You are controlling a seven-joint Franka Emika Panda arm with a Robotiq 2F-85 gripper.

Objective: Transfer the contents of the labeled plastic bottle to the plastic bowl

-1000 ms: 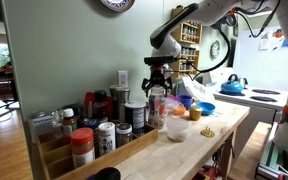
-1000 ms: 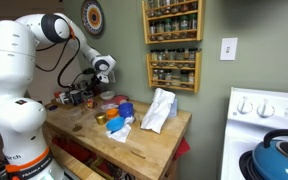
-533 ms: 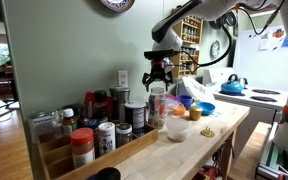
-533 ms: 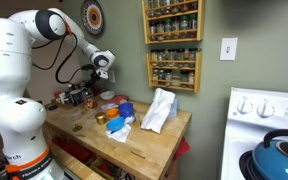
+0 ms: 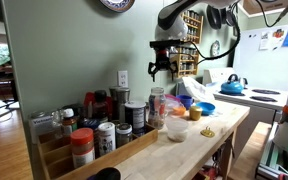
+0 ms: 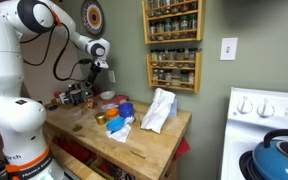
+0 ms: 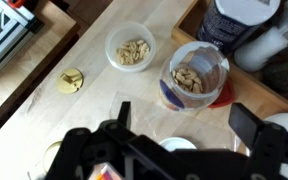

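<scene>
The labeled plastic bottle (image 5: 157,106) stands upright on the wooden counter, next to the plastic bowl (image 5: 176,128). In the wrist view the bottle (image 7: 197,72) is seen from above. Its mouth is open, tan pieces lie inside, and something red shows at its base. The whitish bowl (image 7: 134,50) holds a few tan pieces. My gripper (image 5: 162,68) hangs well above the bottle and touches nothing. It also shows in an exterior view (image 6: 97,73). In the wrist view its fingers (image 7: 184,125) are spread wide and empty.
Bright blue bowls (image 5: 203,108) sit beyond the bottle. Several jars (image 5: 104,130) line the wooden rack along the wall. A small yellow thing (image 7: 71,80) lies near the counter's front edge. A white bag (image 6: 159,110) stands on the counter, and a spice rack (image 6: 172,45) hangs above.
My gripper has risen from just over the bottle's top to well above it. The bottle and the bowl have stayed in place.
</scene>
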